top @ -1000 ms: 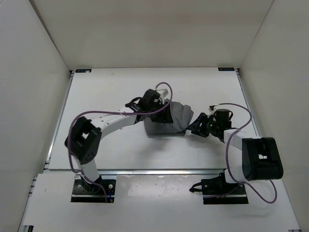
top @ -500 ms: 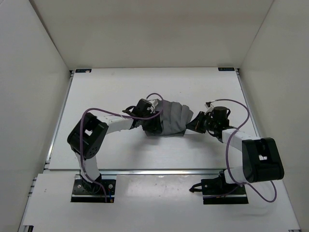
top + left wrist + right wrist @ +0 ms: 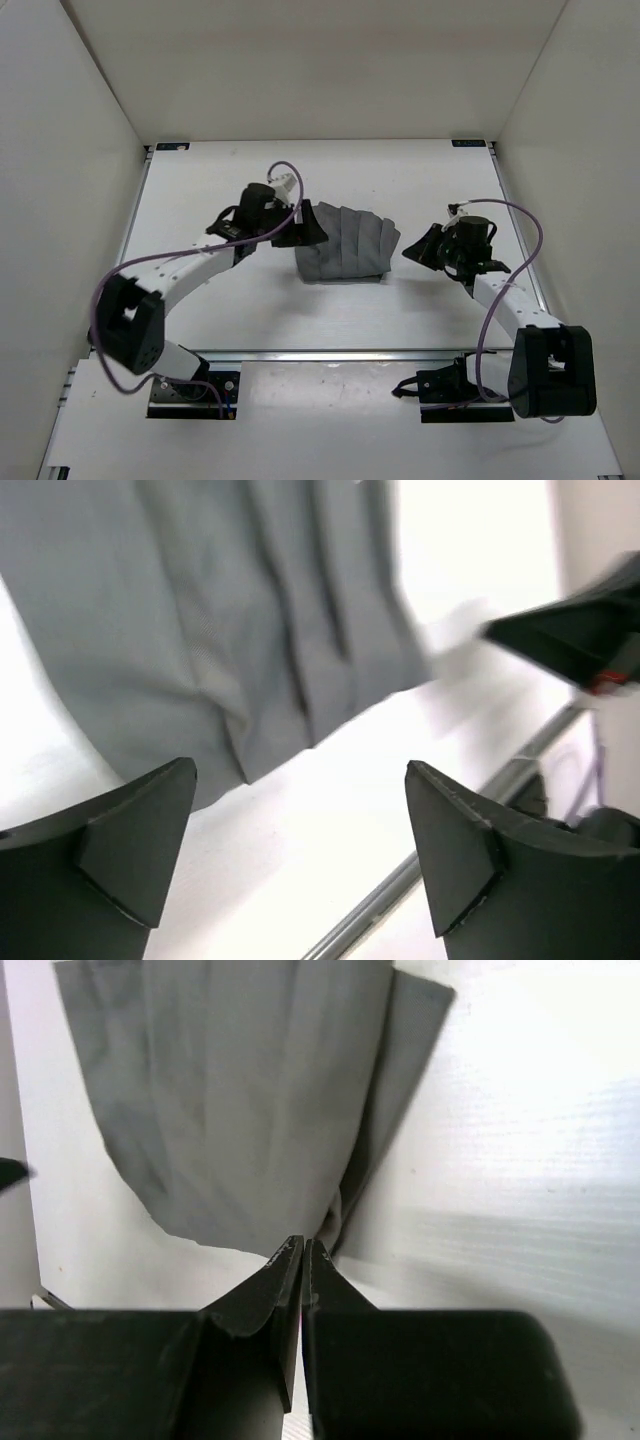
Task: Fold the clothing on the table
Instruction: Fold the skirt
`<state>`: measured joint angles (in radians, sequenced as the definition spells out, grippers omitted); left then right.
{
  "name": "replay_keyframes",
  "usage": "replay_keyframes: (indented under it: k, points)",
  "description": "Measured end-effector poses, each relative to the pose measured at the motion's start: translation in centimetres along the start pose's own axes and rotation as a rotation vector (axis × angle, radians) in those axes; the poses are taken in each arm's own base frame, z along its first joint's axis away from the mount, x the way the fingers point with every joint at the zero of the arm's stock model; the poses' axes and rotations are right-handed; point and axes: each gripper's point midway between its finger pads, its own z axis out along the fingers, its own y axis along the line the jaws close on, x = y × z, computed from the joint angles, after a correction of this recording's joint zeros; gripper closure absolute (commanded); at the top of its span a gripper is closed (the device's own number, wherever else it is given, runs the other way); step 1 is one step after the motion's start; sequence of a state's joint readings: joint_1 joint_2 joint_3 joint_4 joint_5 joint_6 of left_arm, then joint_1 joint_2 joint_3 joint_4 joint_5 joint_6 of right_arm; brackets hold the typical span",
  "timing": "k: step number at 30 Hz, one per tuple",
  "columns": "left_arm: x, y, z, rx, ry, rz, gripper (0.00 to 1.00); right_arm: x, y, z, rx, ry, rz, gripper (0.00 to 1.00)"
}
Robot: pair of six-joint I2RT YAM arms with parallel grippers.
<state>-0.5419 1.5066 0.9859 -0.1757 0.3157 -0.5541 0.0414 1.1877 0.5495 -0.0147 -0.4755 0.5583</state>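
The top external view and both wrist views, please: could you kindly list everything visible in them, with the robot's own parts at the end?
clothing: one, grey, pleated, lying mid-table between the two pincers
table: one, white, filling the middle of the top view
rails: several, silver metal, along the table's edges
walls: three, white, at the left, back and right
cables: two, purple, one looping along each arm
arms: two, white and black, bases at the near edge
left pincer: one, black, open, at the clothing's left edge
right pincer: one, black, shut, just right of the clothing and apart from it
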Motion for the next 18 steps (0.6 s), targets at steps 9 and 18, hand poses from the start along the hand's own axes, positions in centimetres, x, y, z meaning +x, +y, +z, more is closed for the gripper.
replay_keyframes:
  k: [9,18]
  points:
    - [-3.0,1.4,-9.1,-0.033,-0.173,0.014,0.01,0.2,1.6,-0.9,-0.04,0.035,-0.072,0.93]
    - [2.7,3.5,-12.7,-0.12,-0.116,0.089,0.01,0.2,3.3,-2.8,-0.083,0.003,-0.187,0.75]
